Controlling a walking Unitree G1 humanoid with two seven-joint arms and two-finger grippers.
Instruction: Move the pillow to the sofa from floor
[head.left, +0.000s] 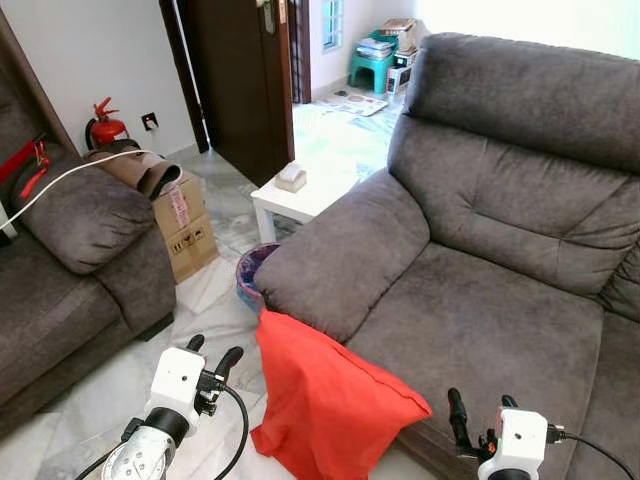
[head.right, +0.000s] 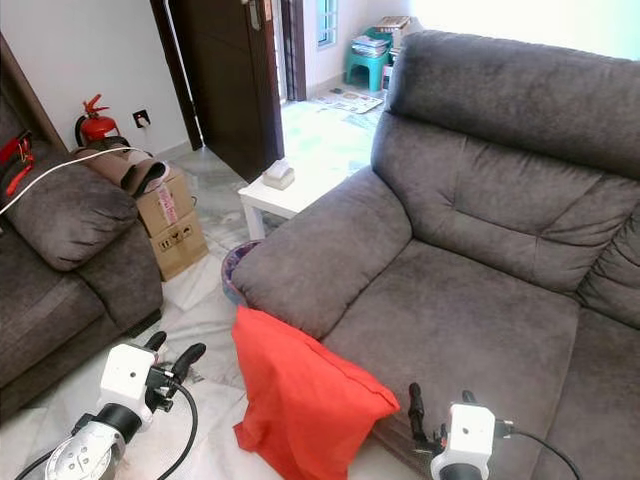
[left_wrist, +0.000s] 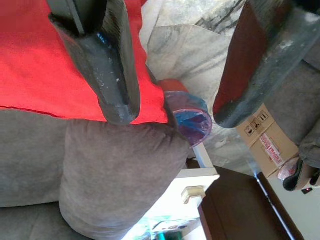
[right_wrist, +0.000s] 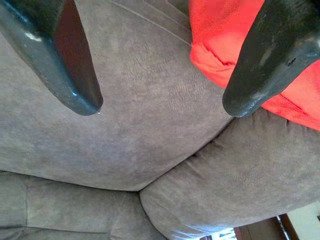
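Both end effectors, left (head.left: 212, 358) and right (head.left: 481, 406), hang with fingers apart and empty either side of the red pillow (head.left: 325, 400), which leans on the floor against the sofa (head.left: 480, 300) front; risk: a one-sided pinch lets the slack fabric slip out

Both eye views look forward and down from the robot's head, sharing the grey plush sofa (head.left: 480, 250), the red fabric pillow (head.left: 325, 400) leaning at its front edge, and both pincers low in the picture. The left wrist view looks close along the left pincer (left_wrist: 172, 107) at the pillow and sofa arm. The right wrist view looks along the right pincer (right_wrist: 162, 107), very near the sofa's seat cushion.
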